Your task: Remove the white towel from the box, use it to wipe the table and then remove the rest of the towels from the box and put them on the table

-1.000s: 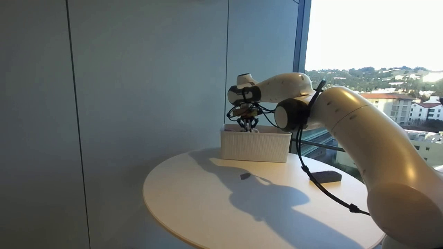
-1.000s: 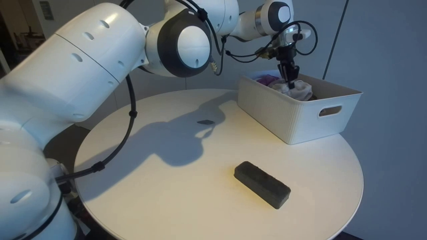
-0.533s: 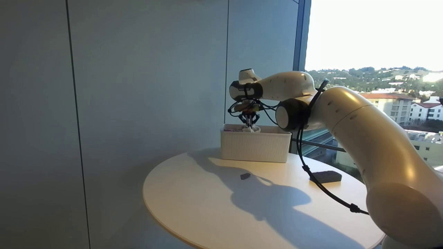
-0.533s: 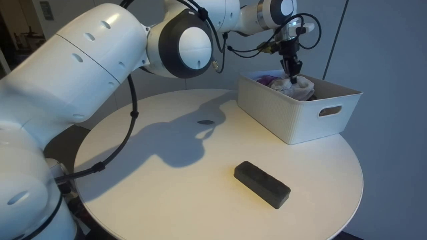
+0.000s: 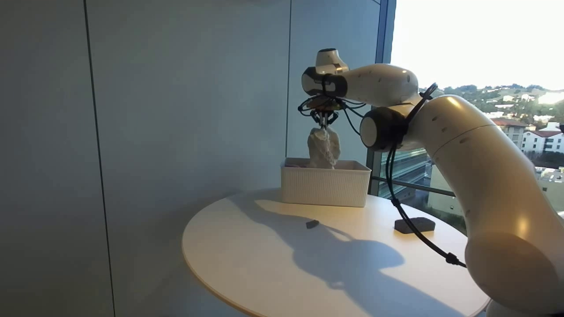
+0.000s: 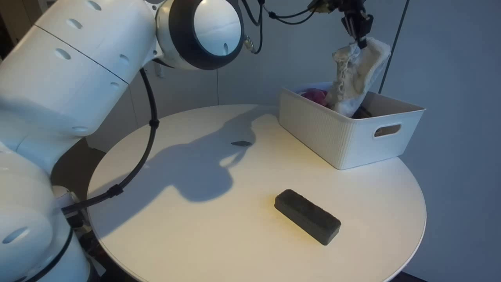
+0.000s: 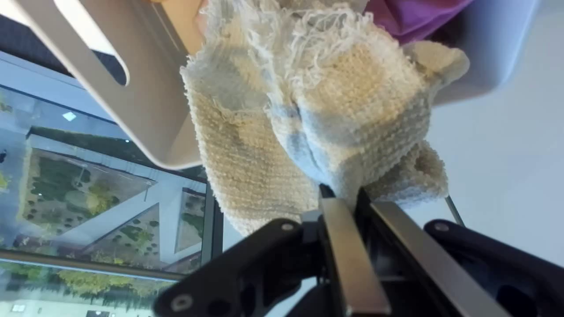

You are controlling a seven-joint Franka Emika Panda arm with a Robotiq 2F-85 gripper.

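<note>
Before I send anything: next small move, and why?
I'd probably lift the gripper straight up before any sideways travel. It has the white towel pinched, but in both exterior views the towel's lower end is hidden behind a wall of the box, so moving across now might snag it.

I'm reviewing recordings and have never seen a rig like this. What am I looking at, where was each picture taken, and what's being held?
That's one robot arm working over a round table. Two pictures come from cameras outside it; the third, from its wrist, looks past the gripper. The gripper pinches a white towel, which hangs with its lower end inside the white box. A purple item lies in there too. The table also carries a dark block and a small dark piece.
</note>
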